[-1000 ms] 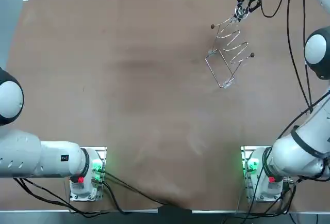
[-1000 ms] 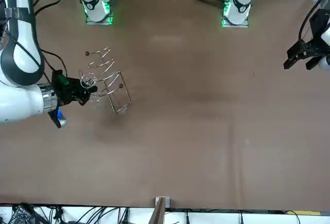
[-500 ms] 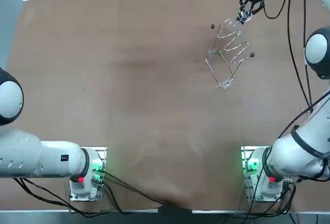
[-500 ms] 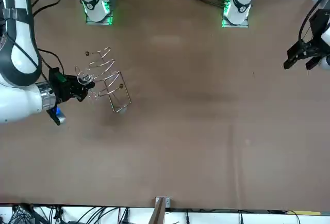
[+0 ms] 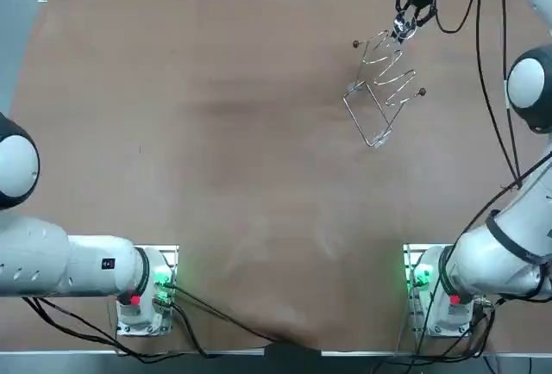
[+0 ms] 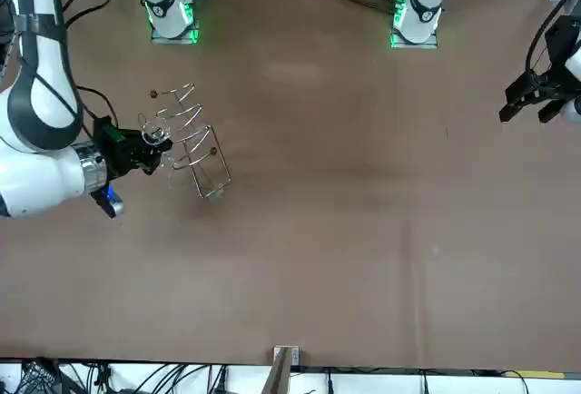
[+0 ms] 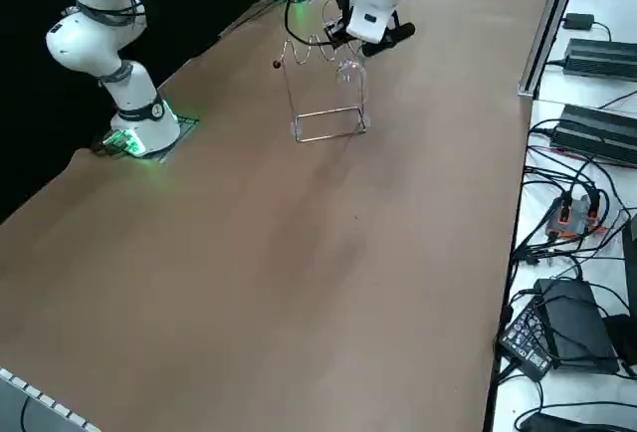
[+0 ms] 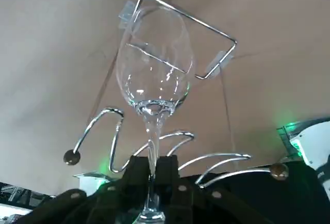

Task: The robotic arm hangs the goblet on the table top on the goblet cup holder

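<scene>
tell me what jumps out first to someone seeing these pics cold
The clear goblet catches the eye first: the right hand pinches its stem, with the bowl hanging down. Right beside it stands the wire goblet holder, its wavy prongs close to the glass, at the far right of the table from the robot. The rest is wide brown table.

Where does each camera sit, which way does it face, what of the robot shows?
Top view: overhead, looking down at the table; arm bases at bottom, right pincer top right.
Front view: across the table, facing the robot; right arm at left.
Right side view: raised at the robot's right, looking diagonally over the holder; right arm reaching above it.
Right wrist view: on the right arm, looking along its fingers, shut on the goblet.
Shared: top and front both show pincer, goblet and holder.
</scene>
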Robot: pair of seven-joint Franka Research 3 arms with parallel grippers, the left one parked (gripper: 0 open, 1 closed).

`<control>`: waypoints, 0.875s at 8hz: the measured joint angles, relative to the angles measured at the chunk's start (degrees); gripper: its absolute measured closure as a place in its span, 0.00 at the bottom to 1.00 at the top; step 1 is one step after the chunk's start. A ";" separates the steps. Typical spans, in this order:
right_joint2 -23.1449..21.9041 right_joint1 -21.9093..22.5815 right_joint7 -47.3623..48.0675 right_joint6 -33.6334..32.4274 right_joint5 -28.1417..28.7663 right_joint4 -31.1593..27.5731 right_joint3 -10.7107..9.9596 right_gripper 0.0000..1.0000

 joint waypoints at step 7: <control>0.85 3.93 2.95 4.65 1.21 -2.43 0.25 0.90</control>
